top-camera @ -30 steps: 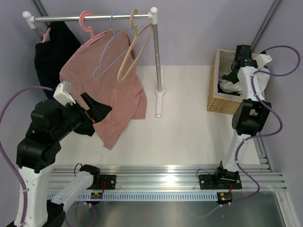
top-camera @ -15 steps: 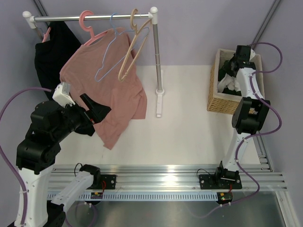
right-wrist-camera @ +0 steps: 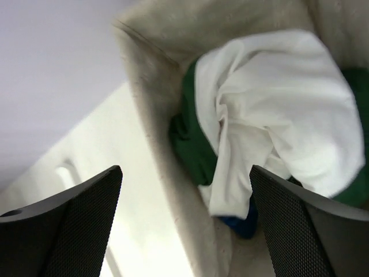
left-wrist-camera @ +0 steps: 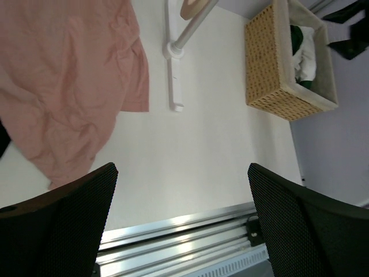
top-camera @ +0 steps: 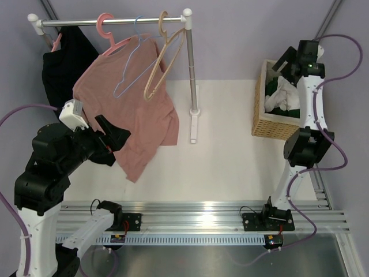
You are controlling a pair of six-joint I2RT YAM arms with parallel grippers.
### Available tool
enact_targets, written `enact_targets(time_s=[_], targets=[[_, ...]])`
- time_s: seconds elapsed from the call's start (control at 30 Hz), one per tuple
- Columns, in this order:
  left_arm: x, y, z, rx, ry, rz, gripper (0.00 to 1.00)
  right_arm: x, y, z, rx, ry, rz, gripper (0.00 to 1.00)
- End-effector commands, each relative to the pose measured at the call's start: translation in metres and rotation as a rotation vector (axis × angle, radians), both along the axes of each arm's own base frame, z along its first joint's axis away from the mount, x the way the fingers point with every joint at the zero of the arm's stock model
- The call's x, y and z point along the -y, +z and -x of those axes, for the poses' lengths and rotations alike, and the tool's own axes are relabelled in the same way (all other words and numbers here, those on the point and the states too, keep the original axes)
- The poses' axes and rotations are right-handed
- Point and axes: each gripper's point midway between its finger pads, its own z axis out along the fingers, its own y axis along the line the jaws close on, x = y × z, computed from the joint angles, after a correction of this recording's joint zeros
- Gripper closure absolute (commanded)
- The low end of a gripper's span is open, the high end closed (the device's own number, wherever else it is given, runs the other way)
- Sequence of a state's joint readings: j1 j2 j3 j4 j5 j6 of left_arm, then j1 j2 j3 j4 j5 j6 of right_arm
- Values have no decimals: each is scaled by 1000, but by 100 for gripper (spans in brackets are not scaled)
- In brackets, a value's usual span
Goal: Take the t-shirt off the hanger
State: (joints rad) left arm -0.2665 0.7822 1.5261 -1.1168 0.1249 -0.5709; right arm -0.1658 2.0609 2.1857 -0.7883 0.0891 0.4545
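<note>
From above, the t-shirt point(top-camera: 282, 94) lay crumpled in the wicker basket point(top-camera: 260, 118) at the right side of the counter point(top-camera: 230, 156). It was well apart from the light-blue wire hanger point(top-camera: 132, 68), which hung bare on the rail point(top-camera: 86, 22) between a pink hanger point(top-camera: 108, 33) and a wooden hanger point(top-camera: 163, 57), in front of the dusty-pink shirt point(top-camera: 135, 118). A black garment point(top-camera: 60, 66) hung at the rail's left end. That overhead view placed the right end effector point(top-camera: 286, 60) above the basket's far rim and the left end effector point(top-camera: 117, 134) beside the pink shirt's lower edge, but left their openings hard to read. The wrist views settled it: the right one showed both its fingers point(right-wrist-camera: 69, 231) spread wide with nothing between them, hovering over the white folds and green trim of the t-shirt. Only that view caught a scrap of dark blue cloth point(right-wrist-camera: 239, 222) underneath. The left wrist view showed its own fingers point(left-wrist-camera: 57, 225) equally spread and empty, looking across the counter past the pink shirt's hem and the rack's foot point(left-wrist-camera: 174, 86) toward the basket.
</note>
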Motion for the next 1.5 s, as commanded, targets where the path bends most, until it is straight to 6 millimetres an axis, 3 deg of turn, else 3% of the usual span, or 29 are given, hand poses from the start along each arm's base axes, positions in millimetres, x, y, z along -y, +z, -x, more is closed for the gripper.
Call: enact_targets(time_s=[0.0,0.07,0.1,0.13,0.2,0.23,0.27,0.37,0.4,0.43,0.47,0.5,0.63,0.67,0.83,1.0,1.13,1.47], targets=[[-20,11,-18,73,67,-133,1,-6,120,71,135,-33,58,1],[-27,13,-29,86,104,-170,1,-16,113,87,110,-26,5,0],[-24,16,-31,98,91,-168,1,-23,126,103,136,-9,-9,1],[-22,20,-33,111,85,-161,1,-30,115,110,107,14,-33,1],[-13,24,-33,118,47,-122,1,-51,126,133,127,101,-78,1],[-8,27,-34,133,33,-100,1,-59,116,140,99,148,-77,0],[-4,27,-33,130,20,-70,1,-80,117,148,99,241,-97,1],[9,19,-34,112,-25,-17,1,-111,102,178,41,357,26,0],[12,16,-32,106,-39,-8,1,-154,105,195,48,477,60,1],[13,9,-34,92,-42,-4,1,-166,93,202,18,504,88,0],[13,8,-32,94,-46,-2,1,-180,95,213,29,531,83,0],[14,7,-31,92,-53,-2,1,-203,89,225,17,575,46,1],[12,0,-26,90,-57,-14,1,-236,103,262,67,655,-169,0],[12,-2,-25,85,-56,-14,1,-235,124,276,153,670,-193,1],[16,-18,-14,49,-87,-1,1,-232,166,326,320,754,-236,1],[8,-19,-3,69,-72,-24,1,-213,151,348,248,737,-160,0],[6,-16,3,78,-76,-28,1,-212,145,360,256,767,-158,0],[3,-12,11,90,-66,-23,1,-217,128,354,215,786,-158,1]])
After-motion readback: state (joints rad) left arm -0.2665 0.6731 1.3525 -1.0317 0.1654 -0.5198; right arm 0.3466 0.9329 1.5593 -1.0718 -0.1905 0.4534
